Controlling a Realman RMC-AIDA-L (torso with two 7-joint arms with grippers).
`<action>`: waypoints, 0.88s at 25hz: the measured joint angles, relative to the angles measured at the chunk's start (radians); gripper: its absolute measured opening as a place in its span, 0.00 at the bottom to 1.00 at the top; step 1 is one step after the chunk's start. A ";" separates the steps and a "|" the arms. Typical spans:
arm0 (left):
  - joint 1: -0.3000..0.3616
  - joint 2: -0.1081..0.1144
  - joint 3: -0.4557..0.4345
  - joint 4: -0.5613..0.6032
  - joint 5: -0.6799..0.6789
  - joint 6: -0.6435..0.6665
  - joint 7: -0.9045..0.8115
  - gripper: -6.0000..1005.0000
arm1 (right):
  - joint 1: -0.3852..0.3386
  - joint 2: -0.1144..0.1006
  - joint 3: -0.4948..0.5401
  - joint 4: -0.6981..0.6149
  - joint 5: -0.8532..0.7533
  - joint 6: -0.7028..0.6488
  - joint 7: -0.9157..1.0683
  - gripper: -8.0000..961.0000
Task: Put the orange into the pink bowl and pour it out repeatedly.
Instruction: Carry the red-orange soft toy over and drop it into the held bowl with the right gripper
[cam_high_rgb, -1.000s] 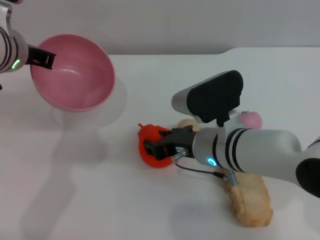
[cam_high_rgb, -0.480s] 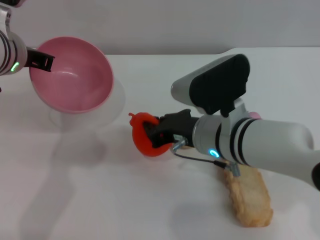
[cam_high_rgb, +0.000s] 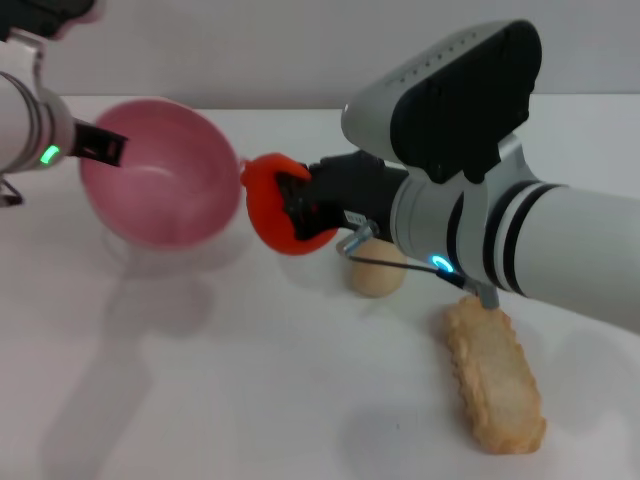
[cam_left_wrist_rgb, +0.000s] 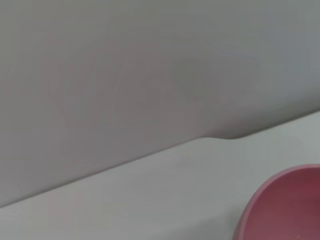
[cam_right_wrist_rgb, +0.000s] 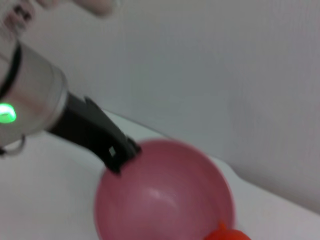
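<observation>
One orange is pinched between the fingers of the right gripper and held off the table, just beside the rim of the one pink bowl. The bowl is gripped at its left rim by the left gripper and held tilted. Below the right gripper, one beige ball and one biscuit-coloured piece are seen.

Both arms raised, both grippers loaded.
Left gripper is pinching a rim at far left; right gripper is reaching leftward, fingers clamped.
</observation>
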 joint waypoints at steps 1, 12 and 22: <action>0.000 0.000 0.013 -0.004 -0.023 0.008 0.000 0.05 | 0.005 0.000 0.000 -0.006 -0.006 0.000 0.000 0.12; -0.004 0.000 0.085 0.010 -0.127 0.018 0.029 0.05 | 0.048 -0.006 0.039 0.016 -0.020 -0.014 0.001 0.08; -0.007 0.000 0.104 0.039 -0.204 0.017 0.073 0.05 | 0.098 -0.007 0.030 0.113 0.022 -0.059 0.002 0.14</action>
